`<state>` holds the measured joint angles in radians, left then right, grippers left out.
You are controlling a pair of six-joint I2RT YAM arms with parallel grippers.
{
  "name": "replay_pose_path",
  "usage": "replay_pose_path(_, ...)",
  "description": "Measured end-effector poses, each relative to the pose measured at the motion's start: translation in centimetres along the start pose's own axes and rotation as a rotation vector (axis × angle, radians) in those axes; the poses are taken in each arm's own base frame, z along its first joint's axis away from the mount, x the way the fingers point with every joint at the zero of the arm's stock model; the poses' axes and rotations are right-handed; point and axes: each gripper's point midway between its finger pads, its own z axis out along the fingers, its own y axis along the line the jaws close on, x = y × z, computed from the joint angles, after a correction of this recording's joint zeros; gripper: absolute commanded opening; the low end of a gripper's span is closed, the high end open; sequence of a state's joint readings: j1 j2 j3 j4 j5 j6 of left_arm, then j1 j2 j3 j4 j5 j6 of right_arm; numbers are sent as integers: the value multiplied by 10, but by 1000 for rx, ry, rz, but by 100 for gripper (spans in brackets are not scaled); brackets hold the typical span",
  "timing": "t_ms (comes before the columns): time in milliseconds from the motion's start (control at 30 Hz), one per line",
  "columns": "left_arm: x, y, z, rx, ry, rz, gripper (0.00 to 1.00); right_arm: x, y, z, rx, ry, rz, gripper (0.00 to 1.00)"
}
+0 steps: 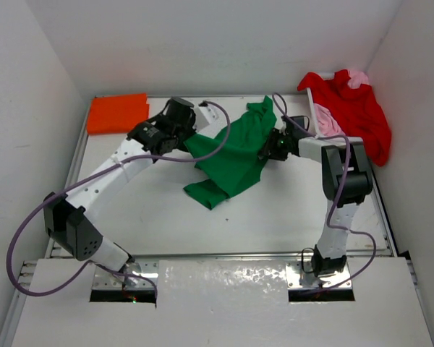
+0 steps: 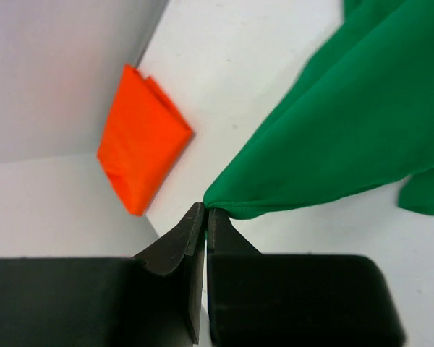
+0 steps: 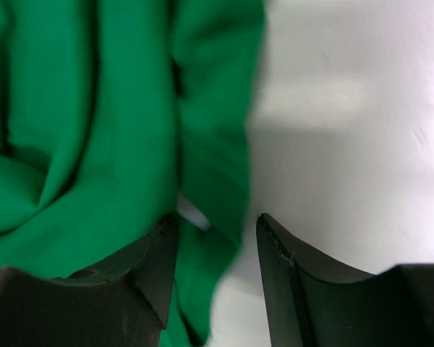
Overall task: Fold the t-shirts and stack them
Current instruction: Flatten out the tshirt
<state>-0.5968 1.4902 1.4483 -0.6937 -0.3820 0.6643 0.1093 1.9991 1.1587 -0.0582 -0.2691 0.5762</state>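
Observation:
The green t-shirt (image 1: 235,155) lies crumpled mid-table, partly lifted at its left edge. My left gripper (image 2: 205,211) is shut on that edge of the green shirt (image 2: 347,130); in the top view it (image 1: 189,142) is at the shirt's left side. My right gripper (image 3: 217,238) is open, with a fold of the green shirt (image 3: 94,144) between its jaws; in the top view it (image 1: 264,153) is at the shirt's right side. The orange t-shirt (image 1: 117,113) lies folded at the back left, also in the left wrist view (image 2: 141,141). The red t-shirt (image 1: 358,112) and the pink one (image 1: 331,123) hang over the back right.
White walls close in the table (image 1: 159,217) on the left, back and right. The red and pink shirts cover something at the back right corner. A purple cable (image 1: 210,148) runs over the green shirt.

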Motion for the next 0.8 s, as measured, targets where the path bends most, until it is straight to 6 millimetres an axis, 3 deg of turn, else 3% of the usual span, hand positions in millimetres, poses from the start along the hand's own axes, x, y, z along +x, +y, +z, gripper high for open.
replay_pose_path(133, -3, 31, -6, -59, -16, -59, 0, -12, 8, 20, -21, -32, 30, 0)
replay_pose_path(267, -3, 53, -12, -102, -29, -110, 0, -20, 11, 27, -34, -61, 74, 0)
replay_pose_path(367, 13, 72, -16, -138, -7, -148, 0, -20, -3, 14, 5, -83, 95, 0)
replay_pose_path(467, 28, 87, -23, -162, 9, -178, 0, -31, -30, -15, 51, -113, 125, 0)
replay_pose_path(600, 31, 87, -39, -136, -19, -189, 0, -68, -46, -67, 83, -217, 72, 0)
replay_pose_path(800, 33, 81, -53, -105, -32, -174, 0, -102, 5, -164, 34, -401, -131, 0)
